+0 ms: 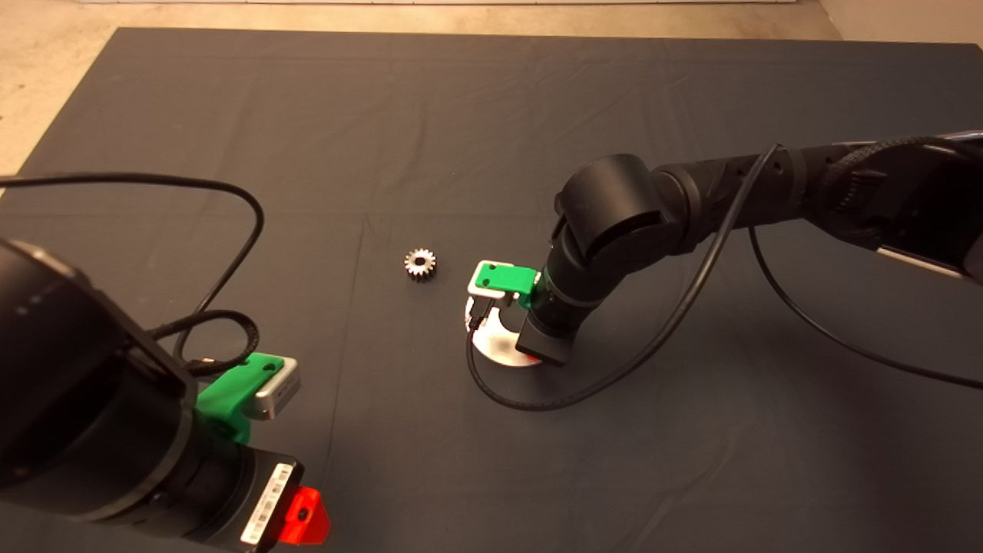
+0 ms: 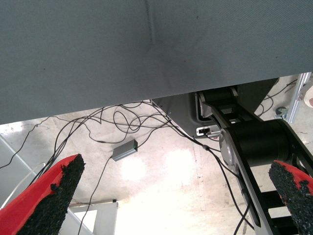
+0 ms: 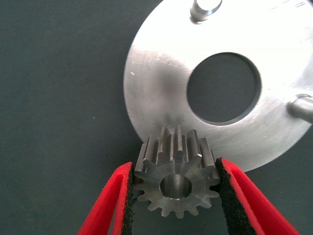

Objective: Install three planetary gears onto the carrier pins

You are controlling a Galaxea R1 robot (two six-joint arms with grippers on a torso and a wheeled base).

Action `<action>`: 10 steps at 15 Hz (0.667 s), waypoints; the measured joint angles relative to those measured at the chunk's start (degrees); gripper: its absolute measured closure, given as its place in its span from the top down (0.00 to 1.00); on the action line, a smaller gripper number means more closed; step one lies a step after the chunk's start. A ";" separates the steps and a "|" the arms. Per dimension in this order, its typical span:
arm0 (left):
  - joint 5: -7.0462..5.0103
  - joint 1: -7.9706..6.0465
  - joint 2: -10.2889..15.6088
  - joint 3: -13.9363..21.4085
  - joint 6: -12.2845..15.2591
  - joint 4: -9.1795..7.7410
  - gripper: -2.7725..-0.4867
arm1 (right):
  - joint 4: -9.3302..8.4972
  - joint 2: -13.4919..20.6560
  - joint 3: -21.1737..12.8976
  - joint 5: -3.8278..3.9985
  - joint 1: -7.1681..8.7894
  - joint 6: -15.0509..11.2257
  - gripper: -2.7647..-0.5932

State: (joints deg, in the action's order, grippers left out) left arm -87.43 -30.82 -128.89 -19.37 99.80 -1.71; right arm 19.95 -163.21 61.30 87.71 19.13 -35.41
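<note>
Right gripper (image 3: 176, 196) is clamped on one planetary gear (image 3: 176, 181), pads biting the teeth on both sides, bore facing the wrist camera. It hangs over the edge of the carrier disc (image 3: 161, 98), which lies flat on the dark mat (image 1: 491, 115) near the middle of the table. Whether the gear touches the disc, I can't tell. Two carrier pins (image 3: 205, 10) show in the right wrist view, both bare; the third isn't visible, maybe hidden behind the gear, so I can't confirm the bore is lined up on it. A second gear (image 1: 420, 263) lies loose on the mat, near the disc on its left in the head view. Left gripper (image 2: 181, 196) is parked at the lower left of the head view, fingers wide apart, looking over the mat edge at floor cables. Count: 2 gears seen, 2 pins seen, 1 disc; no third gear in any view. Risks, as I judge them: bore off-axis to the pin so the gear jams or tips; the grip on tooth tips lets the gear rotate or slip; pressing down off-centre shoves the unfixed disc across the mat.
</note>
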 joint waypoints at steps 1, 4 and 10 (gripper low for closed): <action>0.00 0.00 0.01 0.00 0.00 0.00 0.99 | 0.11 0.00 0.13 0.00 0.30 0.00 0.21; -0.02 0.00 0.00 0.00 0.00 0.00 0.99 | 0.23 0.00 0.28 -0.01 0.59 0.02 0.21; -0.01 0.00 0.00 0.00 0.00 0.00 0.99 | 0.28 0.04 0.39 -0.01 0.59 0.09 0.21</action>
State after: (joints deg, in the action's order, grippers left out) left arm -87.44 -30.82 -128.89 -19.37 99.80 -1.71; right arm 20.22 -163.17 61.68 87.70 19.72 -35.33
